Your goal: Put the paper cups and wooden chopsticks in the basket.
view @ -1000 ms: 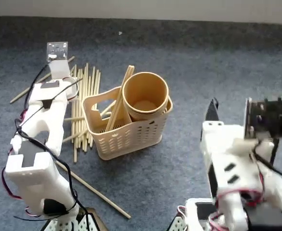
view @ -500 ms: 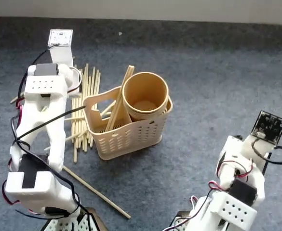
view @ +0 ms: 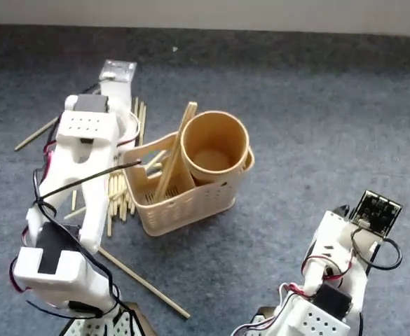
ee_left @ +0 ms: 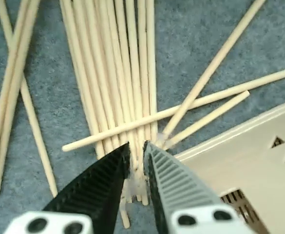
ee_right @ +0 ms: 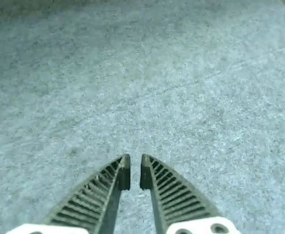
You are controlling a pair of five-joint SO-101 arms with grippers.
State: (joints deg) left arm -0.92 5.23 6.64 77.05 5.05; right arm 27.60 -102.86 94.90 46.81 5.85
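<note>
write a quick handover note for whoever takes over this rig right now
Left tool: shut, tips a little above the loose chopsticks next to the basket; can't tell if it grips one.
Right tool: shut, holding nothing, above the carpet.
Done: a paper cup stands in the basket, with leaning chopsticks beside it.
Left: most chopsticks lie on the carpet, in the pile by the basket, plus a stray chopstick nearer the arm bases.
</note>
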